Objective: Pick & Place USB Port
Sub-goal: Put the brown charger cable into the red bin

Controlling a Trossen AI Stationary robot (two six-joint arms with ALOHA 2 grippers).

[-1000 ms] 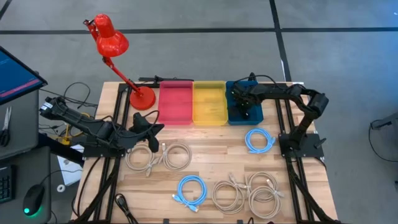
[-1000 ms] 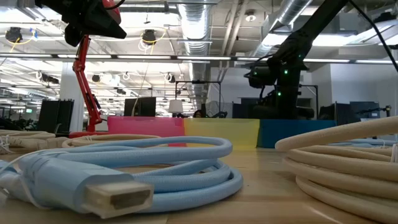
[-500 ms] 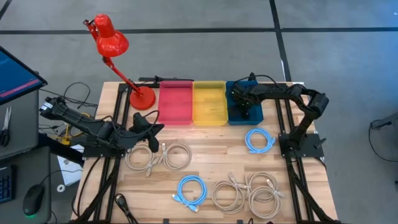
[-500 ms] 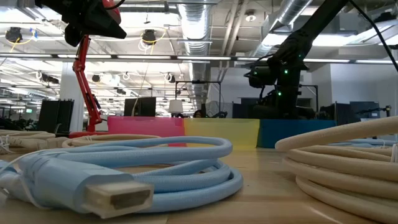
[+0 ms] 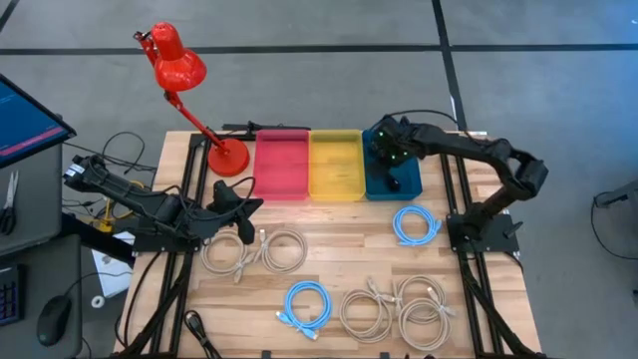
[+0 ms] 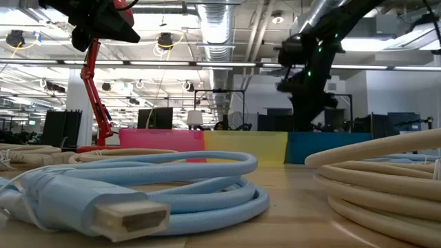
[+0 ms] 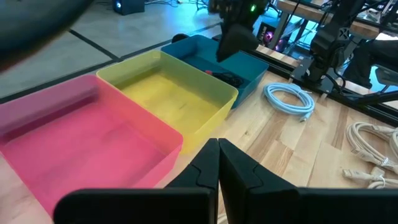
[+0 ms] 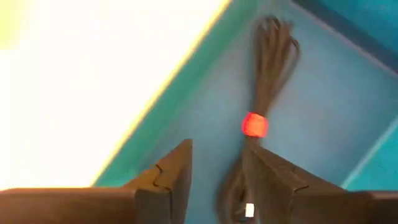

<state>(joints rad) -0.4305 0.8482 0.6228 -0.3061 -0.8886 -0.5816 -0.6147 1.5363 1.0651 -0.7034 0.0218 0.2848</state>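
Right gripper (image 5: 385,152) over the blue bin (image 5: 407,185) at the table's one o'clock, fingers (image 8: 166,180) spread apart with nothing between them. Below them, on the bin floor, a dark bundled cable (image 8: 260,112) tied with a red band (image 8: 254,124); lower end cut off behind the fingers, connector type impossible to make out. Same bundle seen as a dark tangle (image 7: 229,77) in the left wrist view, with the right arm above it. From overhead, mostly hidden by the gripper.

Left gripper (image 5: 242,207) at nine o'clock on the table, beside a beige cable coil (image 5: 231,253), fingers (image 7: 217,171) pressed together, pinching nothing visible.

Yellow bin (image 5: 335,165) and pink bin (image 5: 283,165) side by side at twelve o'clock, touching. Red desk lamp (image 5: 177,66) at eleven o'clock, its head cut off at the top of the low view. Light-blue coils at three o'clock (image 5: 415,224) and six o'clock (image 5: 307,303); more beige coils (image 5: 399,311) at five o'clock. Low view filled by a light-blue cable's plug (image 6: 131,217), bin contents hidden behind their walls.

No readable writing or brand on any bin, cable or arm; screen (image 5: 25,118) off the table's ten o'clock edge cropped, its text illegible.
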